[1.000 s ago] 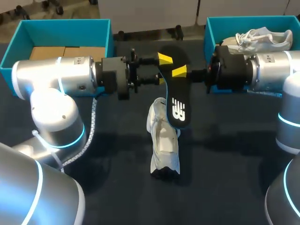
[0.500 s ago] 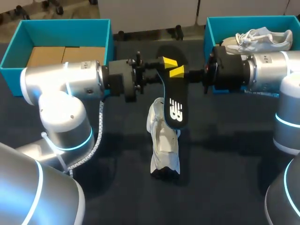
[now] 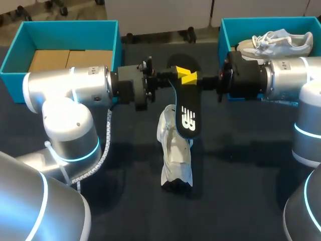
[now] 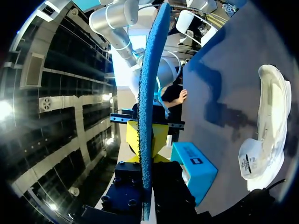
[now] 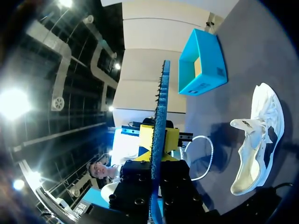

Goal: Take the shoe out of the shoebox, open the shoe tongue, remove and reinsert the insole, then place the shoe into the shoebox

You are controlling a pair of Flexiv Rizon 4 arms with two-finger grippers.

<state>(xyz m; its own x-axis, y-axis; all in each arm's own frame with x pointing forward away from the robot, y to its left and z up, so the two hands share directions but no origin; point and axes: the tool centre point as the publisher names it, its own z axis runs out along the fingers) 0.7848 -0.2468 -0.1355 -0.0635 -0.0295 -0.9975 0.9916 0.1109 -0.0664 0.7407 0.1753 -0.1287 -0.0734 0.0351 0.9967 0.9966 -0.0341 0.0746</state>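
Note:
A black insole (image 3: 187, 111) with a white logo hangs upright above the table, its lower end over the white shoe (image 3: 175, 153) that lies on the dark cloth. Both grippers meet at its upper part. My left gripper (image 3: 176, 74) comes in from the left and is shut on the insole. My right gripper (image 3: 193, 78) comes in from the right, also shut on it. In the left wrist view the insole (image 4: 150, 93) stands edge-on between the yellow tips of the left gripper (image 4: 145, 140), with the shoe (image 4: 266, 130) beside it. The right wrist view shows the insole (image 5: 160, 116) edge-on in the right gripper (image 5: 158, 140).
A teal shoebox (image 3: 108, 31) with brown cardboard inside stands at the back left. A second teal box (image 3: 224, 30) at the back right holds another white shoe (image 3: 278, 42). My right arm's wrist lies in front of that box.
My left gripper has moved in from the left and closed its fingers on the insole. The insole has shifted slightly. The right gripper has kept its hold.

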